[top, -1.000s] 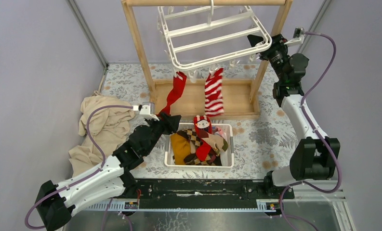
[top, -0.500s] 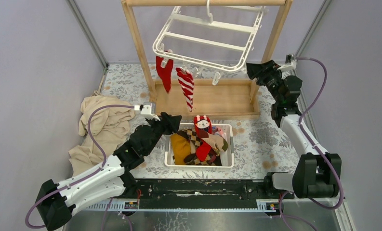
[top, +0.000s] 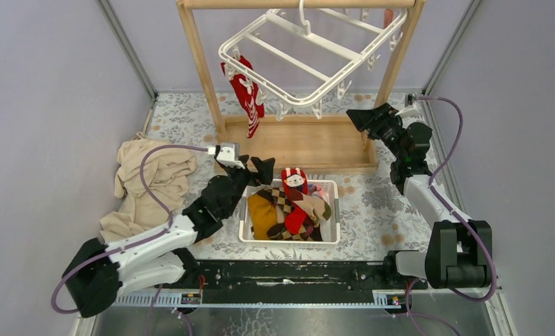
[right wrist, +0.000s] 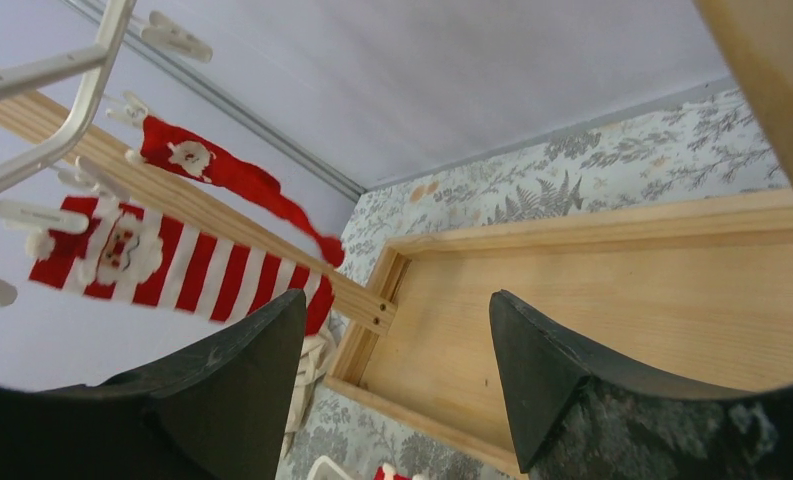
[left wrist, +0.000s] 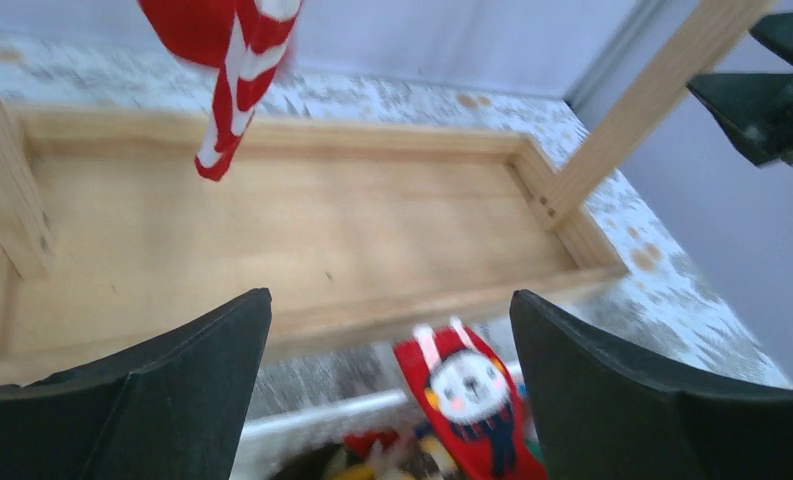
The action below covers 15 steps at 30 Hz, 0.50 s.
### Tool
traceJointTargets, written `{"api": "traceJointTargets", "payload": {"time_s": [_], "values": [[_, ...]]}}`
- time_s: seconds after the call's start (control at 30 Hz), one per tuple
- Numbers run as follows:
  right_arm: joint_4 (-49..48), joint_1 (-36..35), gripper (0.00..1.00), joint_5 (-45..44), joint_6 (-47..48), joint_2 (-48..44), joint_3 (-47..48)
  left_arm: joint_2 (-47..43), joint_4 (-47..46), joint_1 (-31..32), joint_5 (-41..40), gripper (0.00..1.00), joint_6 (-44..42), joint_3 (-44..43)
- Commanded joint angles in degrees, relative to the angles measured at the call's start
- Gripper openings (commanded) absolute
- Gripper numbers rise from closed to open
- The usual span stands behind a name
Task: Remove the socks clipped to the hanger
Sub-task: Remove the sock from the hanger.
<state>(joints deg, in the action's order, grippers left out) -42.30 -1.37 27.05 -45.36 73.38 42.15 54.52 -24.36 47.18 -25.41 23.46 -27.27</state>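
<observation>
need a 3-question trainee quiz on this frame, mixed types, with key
1. Which socks hang clipped at the left side of the hanger in the top view?
2. True or false: the left end effector holds a sock.
3. The basket sits: A) inside the wooden rack, B) on the table, C) on the cloth pile.

Key:
1. The plain red sock and the striped sock.
2. False: it is open and empty.
3. B.
</observation>
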Motion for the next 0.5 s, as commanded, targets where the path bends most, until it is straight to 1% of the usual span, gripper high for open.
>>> {"api": "traceJointTargets", "payload": {"time_s": [0.0,0.07,0.17,0.3,0.37,0.47], "values": [[-5.6,0.0,0.74,3.3,-1.6,-1.5,-1.0,9.3,-24.0,-2.1,-8.4,0.98,-13.2,-1.6],[-5.6,0.0,0.74,3.6,-1.9,-2.4,-1.9,14.5,-31.3,-4.9,-8.8,0.98,-16.2,-2.6],[-4.4,0.0,0.74,4.1,-1.5,-3.9,-2.8,19.5,-34.8,-8.8,-8.4,0.98,-16.9,-5.4],[-1.5,0.0,0.74,4.0,0.5,-5.8,-3.4,23.7,-40.7,-11.2,-8.0,0.99,-19.4,-7.1],[-1.0,0.0,0.74,4.1,1.1,-6.1,-3.6,25.5,-42.8,-12.5,-5.2,0.99,-19.3,-8.1],[-1.7,0.0,0.73,4.8,0.5,-5.9,-4.1,27.0,-42.4,-13.0,0.3,0.98,-18.4,-10.5]]}}
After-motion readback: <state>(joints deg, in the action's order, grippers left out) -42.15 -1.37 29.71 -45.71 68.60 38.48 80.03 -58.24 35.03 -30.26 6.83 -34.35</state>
